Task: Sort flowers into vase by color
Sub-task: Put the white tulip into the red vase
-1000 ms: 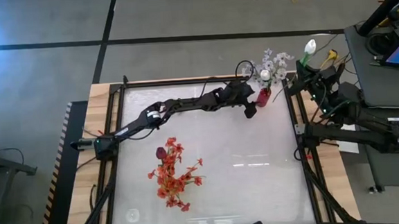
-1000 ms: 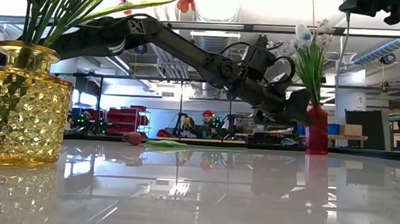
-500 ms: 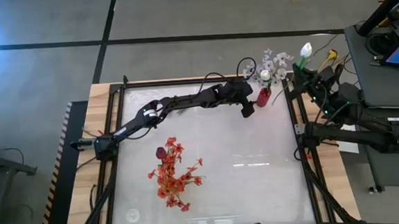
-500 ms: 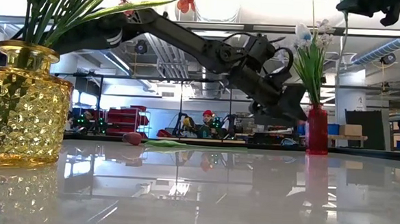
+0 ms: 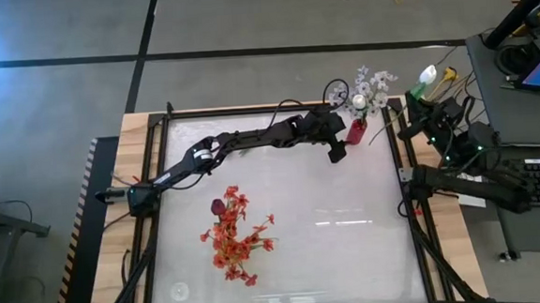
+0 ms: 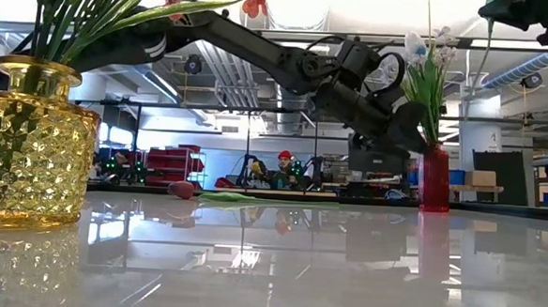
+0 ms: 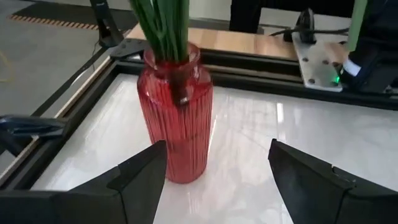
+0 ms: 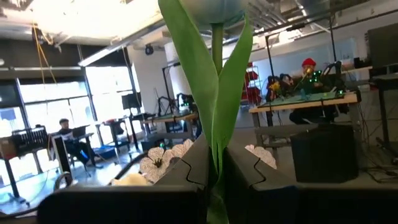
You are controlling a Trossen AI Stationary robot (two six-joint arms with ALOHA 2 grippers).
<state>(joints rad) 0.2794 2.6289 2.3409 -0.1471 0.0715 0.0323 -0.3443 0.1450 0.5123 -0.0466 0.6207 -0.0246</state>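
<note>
Fingers (image 7: pixel 130 177) of the left gripper (image 5: pixel 337 153) stand spread, empty, just beside the red vase (image 7: pixel 175 121) at the table's (image 5: pixel 351 250) far right corner. Right gripper (image 5: pixel 424 97), clamped on the white tulip (image 5: pixel 427 74) (stem (image 8: pixel 214 124) upright), has drifted outward past the right edge.

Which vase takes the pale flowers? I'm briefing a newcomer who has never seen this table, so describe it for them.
Look to the white table's far right corner, beside the open left gripper. The red vase stands there, slim and ribbed, holding pale blossoms on green stems. The other vase, the yellow vase, is squat, faceted and holds red-orange flowers.
</note>
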